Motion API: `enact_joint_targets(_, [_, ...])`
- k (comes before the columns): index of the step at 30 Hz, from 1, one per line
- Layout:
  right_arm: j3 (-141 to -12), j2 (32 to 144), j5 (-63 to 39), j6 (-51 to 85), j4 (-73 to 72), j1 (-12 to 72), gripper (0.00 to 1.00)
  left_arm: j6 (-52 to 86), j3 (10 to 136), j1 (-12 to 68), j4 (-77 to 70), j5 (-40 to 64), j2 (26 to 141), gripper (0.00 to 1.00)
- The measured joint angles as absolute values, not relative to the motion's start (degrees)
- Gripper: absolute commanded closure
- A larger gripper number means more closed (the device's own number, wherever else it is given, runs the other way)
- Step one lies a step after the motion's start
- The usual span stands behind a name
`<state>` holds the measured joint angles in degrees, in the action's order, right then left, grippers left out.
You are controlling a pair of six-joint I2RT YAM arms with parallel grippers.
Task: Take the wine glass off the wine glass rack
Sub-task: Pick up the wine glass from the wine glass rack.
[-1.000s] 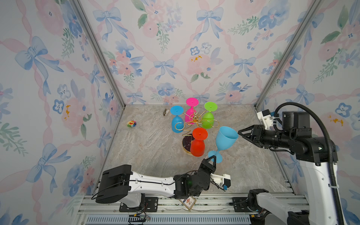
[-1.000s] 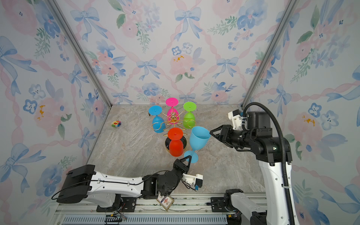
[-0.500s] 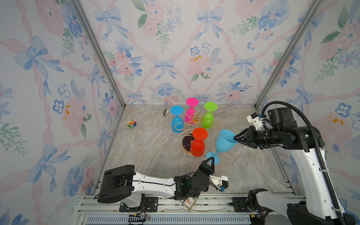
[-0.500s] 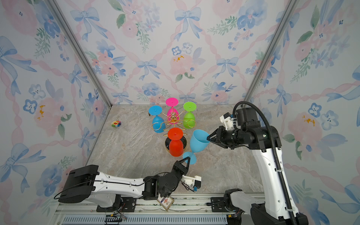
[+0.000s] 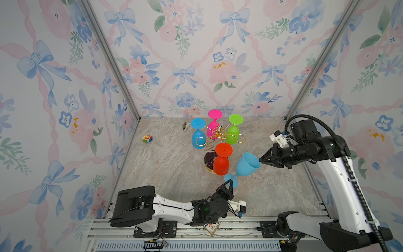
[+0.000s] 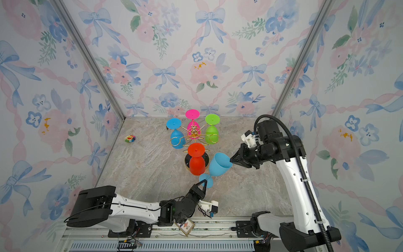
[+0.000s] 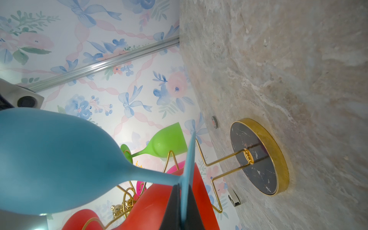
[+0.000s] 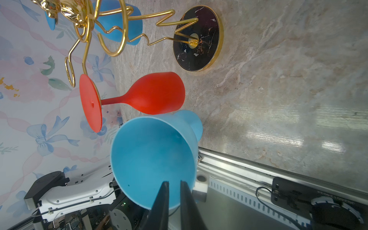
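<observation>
1. The left hand (image 5: 229,186), nearest the front rail, is clenched edge-on over the flat round foot of the light blue matte wine glass (image 5: 246,167). Gripping that thin disc leaves the whole bowl free for a second grasp.
2. The glass hangs in the air over the beige marble-look worktop (image 5: 165,168). It is tilted, with its mouth turned up toward the right arm, and it is clear of every wire of the rack.
3. The right hand (image 8: 174,184) meets the rim. In the right wrist view one finger lies inside the bowl and the other outside, with a narrow gap between them. Whether they already pinch the wall I cannot tell. This looks to me like a handover from foot to rim.
4. Just beside the bowl, a red matte wine glass (image 5: 221,165) hangs upside down by its foot.
5. It hangs from the wine glass rack (image 5: 218,132), gold wire arms around a small gold bear on a round black gold-rimmed base (image 7: 256,159). Blue (image 5: 198,139), pink (image 5: 212,128) and green (image 5: 232,134) glasses hang inverted farther back.
6. Farthest off lie a small multicoloured toy (image 5: 147,138) and a small metal object (image 5: 185,126), well apart from the work.
</observation>
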<state>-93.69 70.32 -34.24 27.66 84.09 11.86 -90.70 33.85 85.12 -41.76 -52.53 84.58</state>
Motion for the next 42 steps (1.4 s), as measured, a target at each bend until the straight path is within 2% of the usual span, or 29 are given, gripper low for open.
enact_joint_targets(3, [-93.6, 70.5, -34.2, 27.2, 84.6, 12.1, 0.71, -92.0, 33.6, 85.1, -44.0, -52.6, 84.6, 1.00])
enact_joint_targets(8, [-93.4, 70.5, -33.8, 26.7, 85.2, 12.2, 0.71, -93.5, 33.4, 85.1, -46.7, -52.6, 84.6, 1.00])
enact_joint_targets(32, [-89.4, 70.5, -32.6, 26.5, 84.8, 12.9, 0.99, -99.0, 31.9, 85.1, -49.7, -53.1, 85.4, 1.00])
enact_joint_targets(42, [-88.9, 70.5, -32.5, 26.6, 84.2, 12.9, 1.00, -100.3, 31.9, 85.1, -51.0, -54.0, 86.3, 1.00])
